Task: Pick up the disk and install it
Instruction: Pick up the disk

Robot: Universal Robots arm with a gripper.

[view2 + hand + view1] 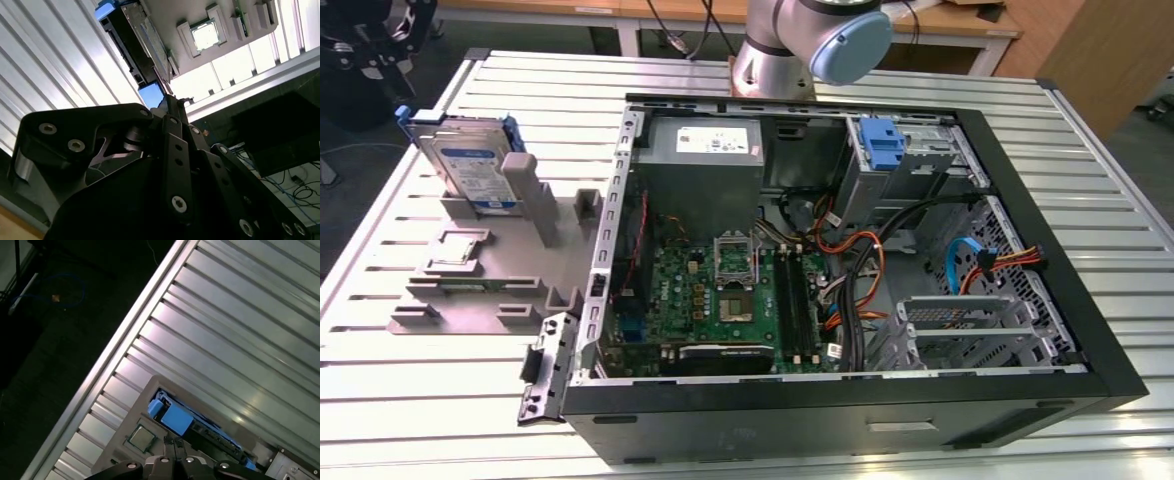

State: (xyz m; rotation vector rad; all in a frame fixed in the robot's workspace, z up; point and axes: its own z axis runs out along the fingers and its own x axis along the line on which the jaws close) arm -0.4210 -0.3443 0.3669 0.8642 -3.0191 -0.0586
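Progress nil — the disk is seen standing on edge in the grey holder near the table's far corner on the exterior view's left, not yet lifted, so pick-up and installation are both judged outstanding. In the second wrist view the gripper is pointed at the disk's blue-railed end; contact cannot be made out, and its tips are drawn together with nothing between them. The open computer case is set at mid-table. A white-and-blue label is carried on the disk — its print cannot be read, nor can the power supply sticker.
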